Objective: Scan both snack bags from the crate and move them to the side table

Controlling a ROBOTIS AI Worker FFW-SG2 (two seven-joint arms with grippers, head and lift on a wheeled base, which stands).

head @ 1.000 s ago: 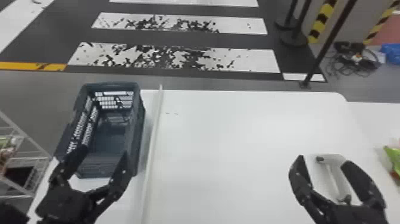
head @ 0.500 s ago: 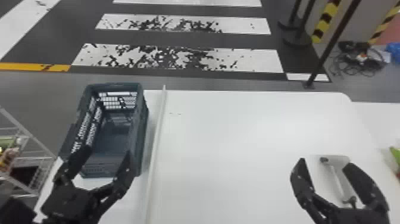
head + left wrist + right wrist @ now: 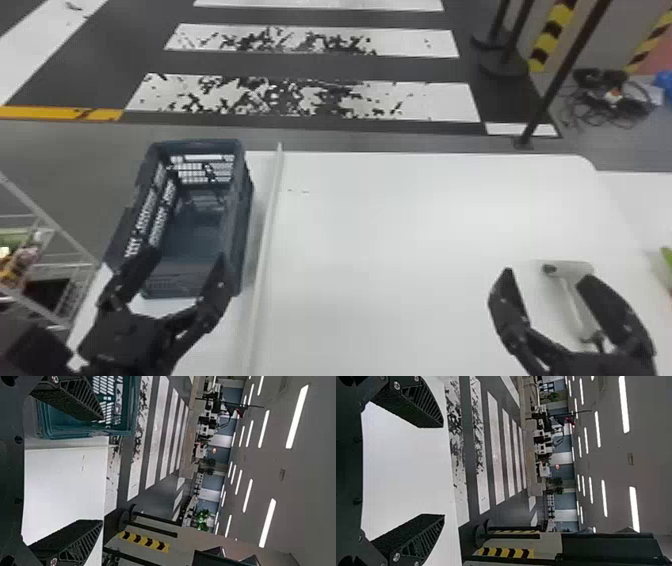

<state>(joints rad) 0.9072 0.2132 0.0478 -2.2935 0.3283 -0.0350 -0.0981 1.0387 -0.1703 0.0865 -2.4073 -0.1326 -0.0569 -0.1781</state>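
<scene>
Gripper, left [image 3: 185,254]: fingers wide apart, nothing between them, at the near end of the crate in the head view.
Gripper, right [image 3: 545,275]: fingers wide apart too, nothing held, over the right part of the table.
Scanner [image 3: 570,295]: pale, lying on the table, partly hidden by a finger of the right gripper.
Crate [image 3: 243,210]: dark blue-green, upright on the left part of the table, its long side running away from the robot.
Strip [image 3: 265,250]: pale, running lengthwise over the table just beside the crate.
Table [image 3: 400,250]: white, with a rounded far corner.
Snack bags: cannot tell; a green item [image 3: 667,265] is cut off at the head view's right edge.
Rack [image 3: 50,222]: wire, at the left edge, with colourful goods [image 3: 20,260].
Floor [image 3: 300,135]: grey, white stripes beyond.
Post [image 3: 565,75]: dark, beyond the table's far edge.
</scene>
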